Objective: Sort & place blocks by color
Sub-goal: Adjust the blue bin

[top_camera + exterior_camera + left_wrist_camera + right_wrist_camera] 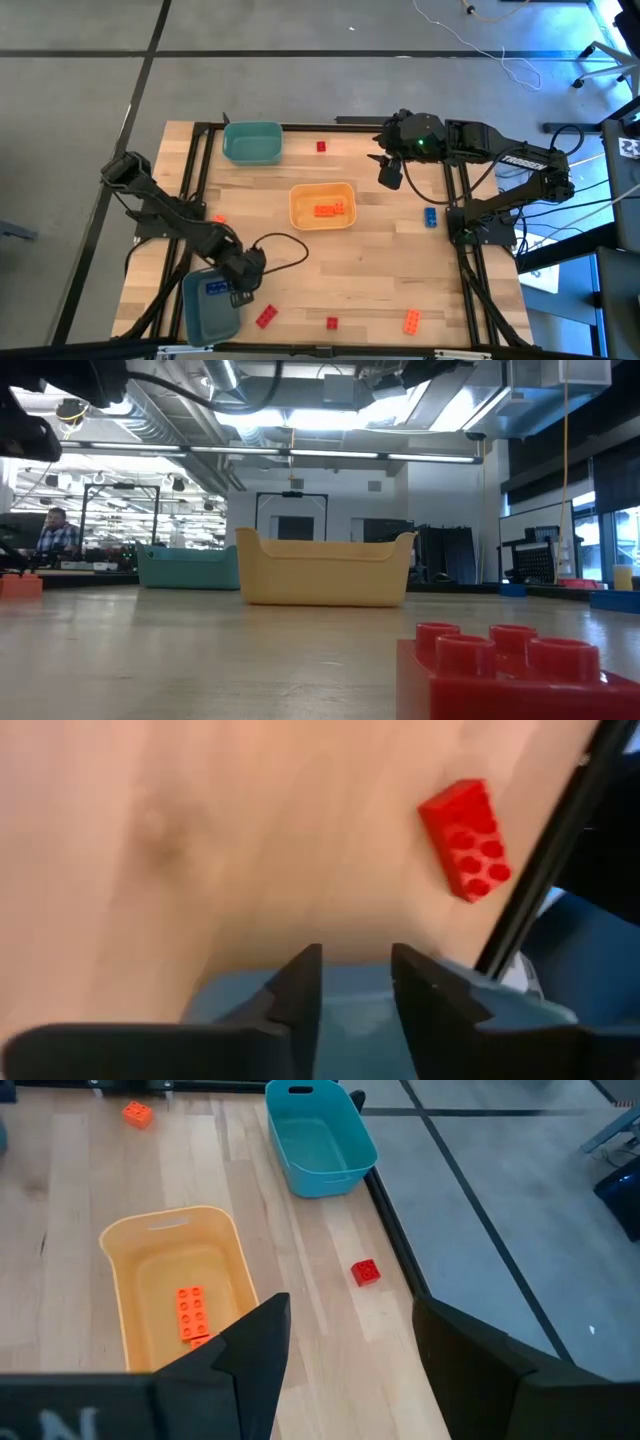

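Overhead layout, left to right. The left gripper (243, 285) hangs over the near-left corner of the wooden table (350, 280), above the rim of the blue bin (208, 305); part of that bin lies under the arm and its near end is close to the front rail. A blue block (216, 288) shows inside it. In the left wrist view the fingers (300, 990) stand a narrow gap apart with nothing between them, the bin's rim just beyond. An oblong red block (266, 317) lies just beside the bin on the bare wood. A small orange block (219, 217) near the left rail is half hidden by the left arm.

The teal bin (252, 142) sits at the far edge; no blocks show in it. The yellow-orange bin (322, 205) holds the orange blocks (328, 209); how many cannot be told. A small red block (321, 147) rests near the far edge, between teal bin and right arm. Another small red block (332, 323) lies near the front edge, cut off and oversized in the low view. An orange block (411, 320) lies farther right.

The right gripper (390, 172) hovers above the far-right part of the table, fingers (255, 1345) part open and empty. A lone blue block (430, 216) lies by the right rail.
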You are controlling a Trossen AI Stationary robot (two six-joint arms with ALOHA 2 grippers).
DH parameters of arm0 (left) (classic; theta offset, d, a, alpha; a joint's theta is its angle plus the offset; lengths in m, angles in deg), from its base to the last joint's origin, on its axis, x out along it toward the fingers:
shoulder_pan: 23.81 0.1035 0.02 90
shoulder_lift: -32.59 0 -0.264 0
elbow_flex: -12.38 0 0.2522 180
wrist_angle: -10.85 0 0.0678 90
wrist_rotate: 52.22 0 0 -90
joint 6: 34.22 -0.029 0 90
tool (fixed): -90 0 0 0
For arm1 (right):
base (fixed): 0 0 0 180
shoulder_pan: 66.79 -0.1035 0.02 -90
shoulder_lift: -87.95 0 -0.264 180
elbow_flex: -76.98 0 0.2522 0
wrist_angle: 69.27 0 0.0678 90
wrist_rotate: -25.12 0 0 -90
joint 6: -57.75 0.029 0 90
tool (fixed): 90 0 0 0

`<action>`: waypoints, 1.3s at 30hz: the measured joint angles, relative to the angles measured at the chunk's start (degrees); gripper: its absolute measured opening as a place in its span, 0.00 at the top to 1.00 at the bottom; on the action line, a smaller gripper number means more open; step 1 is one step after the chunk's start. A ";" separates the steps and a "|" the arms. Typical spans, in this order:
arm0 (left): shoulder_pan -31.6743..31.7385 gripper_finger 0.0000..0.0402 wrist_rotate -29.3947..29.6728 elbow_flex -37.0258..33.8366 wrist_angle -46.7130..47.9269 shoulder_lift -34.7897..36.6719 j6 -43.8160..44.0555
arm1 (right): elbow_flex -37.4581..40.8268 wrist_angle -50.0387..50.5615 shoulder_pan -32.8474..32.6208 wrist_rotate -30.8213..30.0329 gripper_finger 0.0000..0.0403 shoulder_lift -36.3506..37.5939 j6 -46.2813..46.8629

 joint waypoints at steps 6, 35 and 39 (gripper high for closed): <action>0.12 0.92 -6.41 0.00 -6.09 -2.48 -5.38 | 0.00 0.01 0.01 -0.01 0.47 0.00 -0.05; -7.60 1.00 -17.54 -0.02 -13.15 -11.03 -1.14 | 0.00 0.05 0.00 0.01 0.47 0.00 -0.01; -8.23 1.00 -17.16 -0.02 -11.67 -11.03 -0.01 | 0.00 0.05 0.00 0.03 0.47 0.00 0.01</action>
